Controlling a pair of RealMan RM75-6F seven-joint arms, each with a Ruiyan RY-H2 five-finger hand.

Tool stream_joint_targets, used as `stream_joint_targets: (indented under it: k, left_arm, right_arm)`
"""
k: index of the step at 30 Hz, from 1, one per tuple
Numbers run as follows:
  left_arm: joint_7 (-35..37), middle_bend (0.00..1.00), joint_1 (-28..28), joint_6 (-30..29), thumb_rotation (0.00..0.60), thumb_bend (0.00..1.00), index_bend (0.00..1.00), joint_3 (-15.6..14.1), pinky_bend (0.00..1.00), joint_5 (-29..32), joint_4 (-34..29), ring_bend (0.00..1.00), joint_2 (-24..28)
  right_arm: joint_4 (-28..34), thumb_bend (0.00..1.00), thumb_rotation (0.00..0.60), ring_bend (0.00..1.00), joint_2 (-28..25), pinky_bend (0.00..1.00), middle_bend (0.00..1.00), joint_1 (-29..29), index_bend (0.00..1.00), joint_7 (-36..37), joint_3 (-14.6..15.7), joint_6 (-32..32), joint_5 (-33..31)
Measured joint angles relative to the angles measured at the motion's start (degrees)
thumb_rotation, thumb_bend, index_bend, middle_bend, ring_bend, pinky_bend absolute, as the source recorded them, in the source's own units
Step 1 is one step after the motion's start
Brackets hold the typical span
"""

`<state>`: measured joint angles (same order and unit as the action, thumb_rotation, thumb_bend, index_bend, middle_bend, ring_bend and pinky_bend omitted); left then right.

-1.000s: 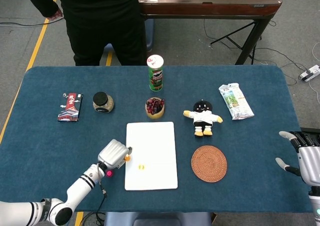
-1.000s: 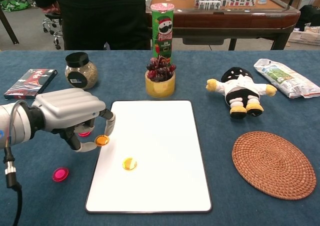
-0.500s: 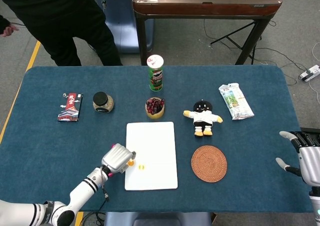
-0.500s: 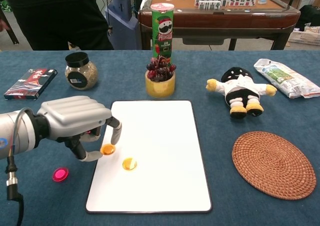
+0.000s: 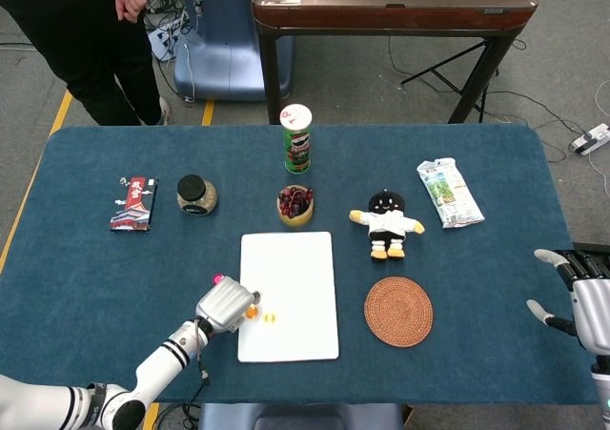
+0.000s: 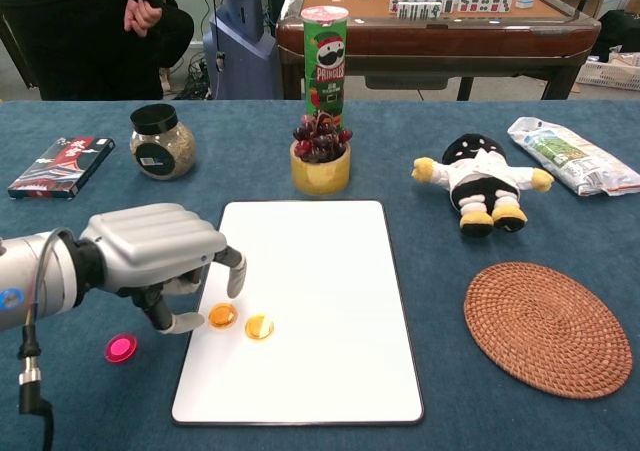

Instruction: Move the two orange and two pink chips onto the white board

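The white board [image 6: 310, 241] lies at mid-table. Two orange chips lie side by side near its left edge: one [image 6: 259, 326] further in, the other [image 6: 222, 316] just off my left hand's thumb. My left hand [image 6: 150, 263] rests at the board's left edge with thumb and forefinger apart and nothing held; in the head view the left hand [image 5: 227, 304] sits beside the orange chips [image 5: 251, 310]. One pink chip [image 6: 121, 348] rests on the cloth left of the board. The other pink chip [image 5: 218, 278] shows beyond the hand. My right hand [image 5: 577, 296] stays spread at the table's right edge.
Behind the board stand a yellow cup of red fruit [image 6: 320, 156] and a Pringles can [image 6: 325, 61]. A jar [image 6: 160, 141] and a red-black packet [image 6: 62, 166] are at the back left. A plush toy [image 6: 480, 186], snack bag [image 6: 570, 156] and woven coaster [image 6: 545, 326] lie right.
My left hand carried the second orange chip right and nearer onto the board and set it beside the first. The person behind the table walked off to the left.
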<state>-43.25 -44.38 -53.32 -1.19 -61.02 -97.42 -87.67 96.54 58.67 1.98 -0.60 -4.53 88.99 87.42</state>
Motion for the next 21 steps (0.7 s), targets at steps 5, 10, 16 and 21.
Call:
stream_joint_targets:
  k: [5, 10, 16, 21]
  left_arm:
    - [0.05, 1.00, -0.16, -0.22, 0.600, 0.38, 0.42, -0.21, 1.00, 0.58, -0.67, 0.97, 0.65]
    - [-0.13, 1.00, 0.19, -1.66, 0.600, 0.38, 0.43, -0.61, 1.00, 0.11, -2.01, 0.97, 1.63]
    - [-0.24, 1.00, 1.37, -3.52, 0.600, 0.38, 0.46, -2.28, 1.00, -1.61, -4.19, 0.97, 4.55]
    - [-0.71, 1.00, 2.46, -4.58, 0.600, 0.38, 0.46, -4.10, 1.00, -2.90, -5.66, 0.97, 7.12]
  right_arm:
    - [0.09, 0.02, 0.600, 0.23, 0.08, 0.37, 0.31, 0.02, 0.28, -0.20, -0.01, 0.02, 0.00]
    - [0.08, 0.02, 0.600, 0.23, 0.11, 0.37, 0.31, -0.03, 0.28, -0.29, 0.06, 0.09, 0.13]
    - [0.09, 0.02, 0.600, 0.23, 0.15, 0.37, 0.31, 0.03, 0.28, -0.49, 0.11, 0.00, 0.23]
    - [0.13, 0.02, 0.600, 0.23, 0.28, 0.37, 0.31, 0.09, 0.28, -0.88, 0.14, -0.11, 0.26]
